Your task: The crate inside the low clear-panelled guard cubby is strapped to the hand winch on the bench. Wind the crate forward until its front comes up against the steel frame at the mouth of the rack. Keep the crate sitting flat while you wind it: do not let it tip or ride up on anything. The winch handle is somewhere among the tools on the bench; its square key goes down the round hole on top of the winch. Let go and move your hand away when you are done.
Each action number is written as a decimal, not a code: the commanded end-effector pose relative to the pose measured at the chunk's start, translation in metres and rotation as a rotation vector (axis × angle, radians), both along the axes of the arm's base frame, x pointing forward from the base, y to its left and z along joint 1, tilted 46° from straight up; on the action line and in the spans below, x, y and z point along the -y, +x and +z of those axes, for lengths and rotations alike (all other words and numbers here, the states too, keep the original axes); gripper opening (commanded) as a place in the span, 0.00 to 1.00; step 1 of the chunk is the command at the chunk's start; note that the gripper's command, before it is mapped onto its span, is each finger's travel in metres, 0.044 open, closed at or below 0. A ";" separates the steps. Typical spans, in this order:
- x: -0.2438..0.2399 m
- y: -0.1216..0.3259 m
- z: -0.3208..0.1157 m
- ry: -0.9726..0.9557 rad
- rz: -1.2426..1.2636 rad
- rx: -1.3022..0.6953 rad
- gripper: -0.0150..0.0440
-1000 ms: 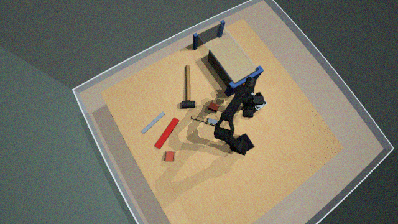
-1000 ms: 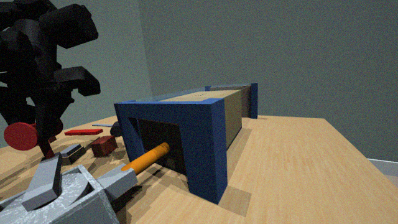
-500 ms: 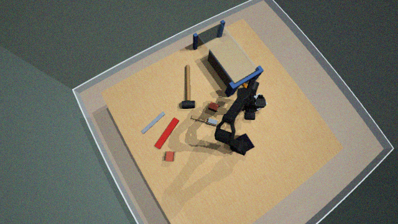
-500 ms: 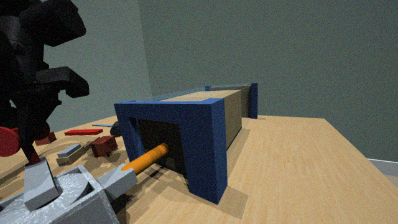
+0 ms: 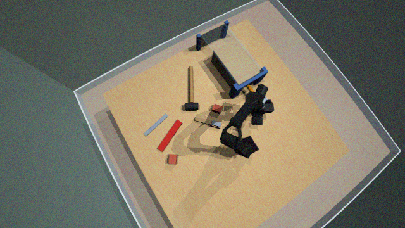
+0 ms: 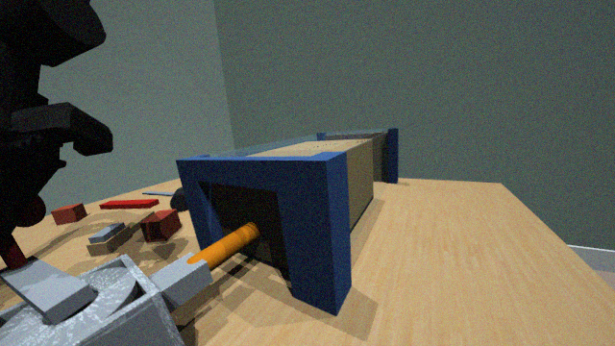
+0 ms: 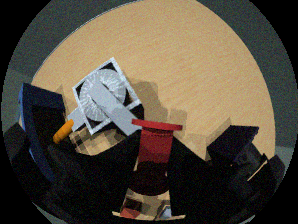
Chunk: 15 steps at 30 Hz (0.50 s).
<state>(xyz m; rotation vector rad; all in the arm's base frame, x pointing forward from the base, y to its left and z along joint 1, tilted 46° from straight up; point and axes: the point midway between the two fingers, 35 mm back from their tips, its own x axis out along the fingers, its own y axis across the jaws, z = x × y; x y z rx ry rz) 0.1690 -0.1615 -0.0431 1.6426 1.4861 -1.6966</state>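
The tan crate (image 5: pixel 238 58) (image 6: pixel 361 185) sits flat in the cubby, behind the blue steel frame (image 5: pixel 251 80) (image 6: pixel 318 231). Its front is dark in the mouth; any gap to the frame cannot be told. The orange strap (image 6: pixel 231 244) (image 7: pixel 63 131) runs from it to the grey winch (image 6: pixel 144 322) (image 7: pixel 136 102). The handle's flat grey arm (image 6: pixel 53 288) (image 7: pixel 117 110) lies across the drum's top; the key and hole are hidden. My gripper (image 7: pixel 153 135) is shut on the handle's red grip (image 6: pixel 14 255) beside the winch. My arm mostly hides the winch in the top view.
A hammer (image 5: pixel 191 85) lies left of the cubby. A red bar (image 5: pixel 169 135), a grey bar (image 5: pixel 155 125) and a red block (image 5: pixel 172 159) lie farther left. Another red block (image 5: pixel 217 108) (image 6: pixel 161 226) and a small grey-topped piece (image 5: pixel 216 124) (image 6: pixel 108 236) lie between hammer and arm.
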 end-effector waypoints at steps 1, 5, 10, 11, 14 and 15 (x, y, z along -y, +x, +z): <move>0.004 -0.012 -0.005 -0.015 0.010 -0.028 0.25; 0.006 -0.016 -0.007 -0.015 0.010 -0.028 0.25; 0.009 -0.022 -0.009 -0.015 0.010 -0.028 0.25; 0.009 -0.022 -0.009 -0.015 0.010 -0.028 0.25; 0.011 -0.025 -0.011 -0.016 0.010 -0.028 0.25; 0.012 -0.026 -0.011 -0.016 0.010 -0.028 0.25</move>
